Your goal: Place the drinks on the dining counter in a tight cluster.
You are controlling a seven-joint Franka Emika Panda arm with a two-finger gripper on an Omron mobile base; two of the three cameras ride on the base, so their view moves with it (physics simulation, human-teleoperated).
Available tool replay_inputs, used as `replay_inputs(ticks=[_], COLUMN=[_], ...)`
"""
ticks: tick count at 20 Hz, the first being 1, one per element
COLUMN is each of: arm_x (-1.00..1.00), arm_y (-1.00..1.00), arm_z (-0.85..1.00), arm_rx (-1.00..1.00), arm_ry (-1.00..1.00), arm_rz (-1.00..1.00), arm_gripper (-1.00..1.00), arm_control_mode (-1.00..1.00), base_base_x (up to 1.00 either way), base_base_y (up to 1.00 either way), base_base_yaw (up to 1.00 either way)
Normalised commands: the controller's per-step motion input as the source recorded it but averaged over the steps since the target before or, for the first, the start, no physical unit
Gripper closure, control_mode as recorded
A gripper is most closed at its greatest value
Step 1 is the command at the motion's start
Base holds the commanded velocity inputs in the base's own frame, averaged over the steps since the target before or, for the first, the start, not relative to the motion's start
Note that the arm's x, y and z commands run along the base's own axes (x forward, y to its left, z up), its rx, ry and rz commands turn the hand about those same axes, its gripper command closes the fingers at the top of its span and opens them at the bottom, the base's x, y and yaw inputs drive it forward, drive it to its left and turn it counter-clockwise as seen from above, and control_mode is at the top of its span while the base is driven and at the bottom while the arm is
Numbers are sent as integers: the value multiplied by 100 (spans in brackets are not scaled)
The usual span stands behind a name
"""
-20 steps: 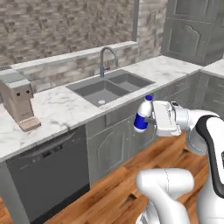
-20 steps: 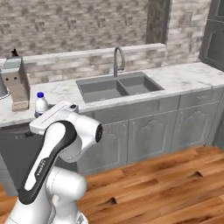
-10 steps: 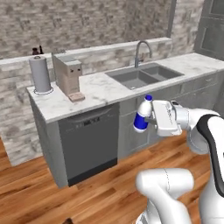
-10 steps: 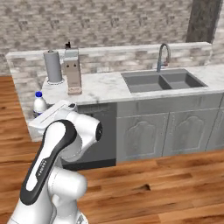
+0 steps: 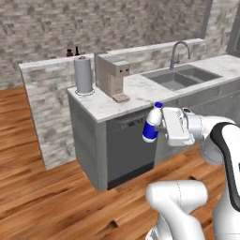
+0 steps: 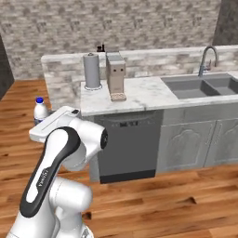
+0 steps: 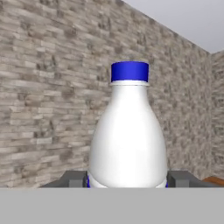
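The gripper (image 5: 157, 126) is clamped on the water bottle (image 5: 151, 124), which rides upright at centre-right of the left base view and at the left edge of the right base view — carried in the air, well clear of the worktop (image 5: 123, 101). To do the carry well, I judge the hold should stay firm and the bottle level while the base drives, with no sharp swings. The dining counter's raised ledge, with small dark bottles on it, is in sight at the back of both base views, and in the hand view the bottle's lower body is cut off, the fingertips barely showing.
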Motion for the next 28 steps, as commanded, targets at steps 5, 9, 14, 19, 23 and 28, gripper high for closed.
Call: replay_inputs(ticks=[5, 9, 14, 19, 23, 28], arm_x=[0, 0, 0, 0, 0, 0], arm_y=[0, 0, 0, 0, 0, 0], arm_z=[0, 0, 0, 0, 0, 0], arm_rx=[0, 0, 0, 0, 0, 0], arm_ry=[0, 0, 0, 0, 0, 0], arm_rz=[0, 0, 0, 0, 0, 0], arm_gripper=[100, 100, 100, 100, 100, 100], arm_control_mode=[100, 100, 100, 100, 100, 100], base_base_x=[56, 92, 86, 22, 0, 3], base_base_y=[100, 100, 100, 100, 100, 100], base_base_yaw=[-10, -16, -17, -6, 0, -3])
